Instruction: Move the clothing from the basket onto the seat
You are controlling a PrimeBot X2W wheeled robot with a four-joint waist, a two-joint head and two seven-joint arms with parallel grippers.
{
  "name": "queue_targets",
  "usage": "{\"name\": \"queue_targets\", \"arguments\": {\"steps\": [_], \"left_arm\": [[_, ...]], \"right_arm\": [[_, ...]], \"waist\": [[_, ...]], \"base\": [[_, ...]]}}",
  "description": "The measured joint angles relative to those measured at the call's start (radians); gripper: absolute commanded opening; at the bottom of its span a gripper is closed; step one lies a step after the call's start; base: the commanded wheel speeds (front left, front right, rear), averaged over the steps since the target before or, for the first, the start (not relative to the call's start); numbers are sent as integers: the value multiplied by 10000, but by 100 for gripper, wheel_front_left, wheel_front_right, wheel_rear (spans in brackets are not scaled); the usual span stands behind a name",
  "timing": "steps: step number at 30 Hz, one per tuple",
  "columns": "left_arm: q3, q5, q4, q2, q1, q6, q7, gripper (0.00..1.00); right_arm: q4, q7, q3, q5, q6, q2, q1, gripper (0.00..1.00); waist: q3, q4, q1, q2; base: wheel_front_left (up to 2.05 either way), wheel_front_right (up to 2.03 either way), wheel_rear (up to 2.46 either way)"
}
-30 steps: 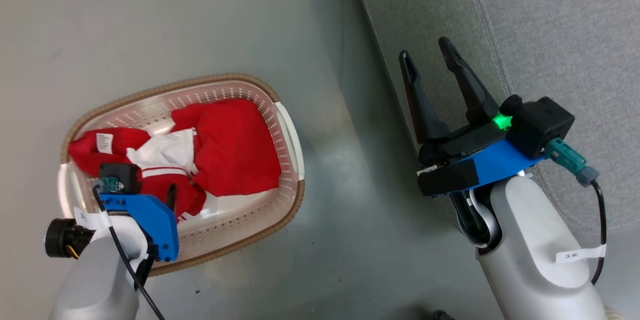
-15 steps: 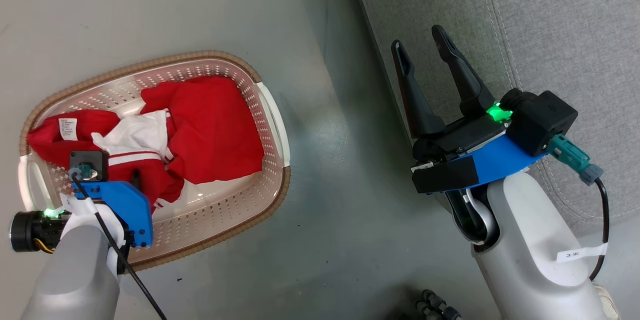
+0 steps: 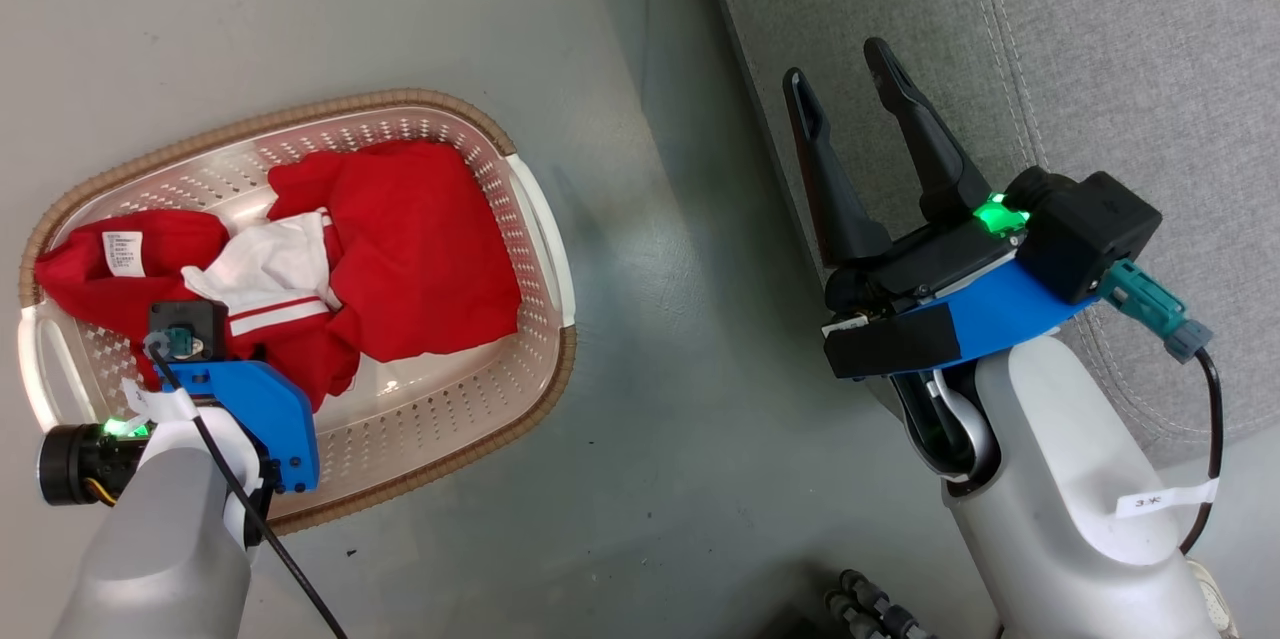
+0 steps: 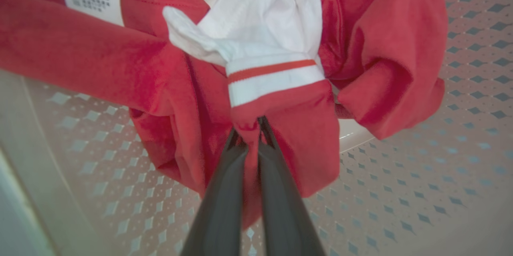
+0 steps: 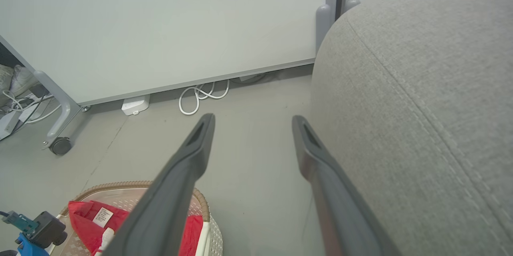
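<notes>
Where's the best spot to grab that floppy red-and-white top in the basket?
The red-and-white top bunches into a raised red fold just below its striped trim, thin enough to pinch. Come from above, into the open basket; the left gripper is shut on that fold.

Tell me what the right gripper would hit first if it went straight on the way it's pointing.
Probably the bare grey floor ahead of the open right gripper, short of the white panel. The seat lies just beside that line, though depth is unclear.
</notes>
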Motion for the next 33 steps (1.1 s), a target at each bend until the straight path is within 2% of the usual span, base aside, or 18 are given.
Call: {"name": "queue_targets", "arguments": {"steps": [12, 18, 24, 33], "left_arm": [[-111, -199, 441, -201, -228, -180, -401, 0], [-299, -213, 807, -466, -240, -316, -771, 0], [-604, -215, 1172, -978, -275, -541, -1243, 0], [-1294, -192, 1540, -1772, 21, -832, -1921, 0]], "right_arm": [[199, 0, -150, -157, 0, 0, -3, 100], [418, -8, -222, -405, 0, 4, 7, 100], [872, -10, -454, -838, 0, 6, 378, 100], [1661, 4, -838, -1191, 0, 13, 1715, 100]], "waist": [[-159, 207, 0, 0], [-616, 383, 0, 0], [-1560, 679, -1, 0], [-3732, 1329, -3, 0]], "base": [[0, 0, 0], [0, 0, 0], [0, 0, 0], [0, 0, 0]]}}
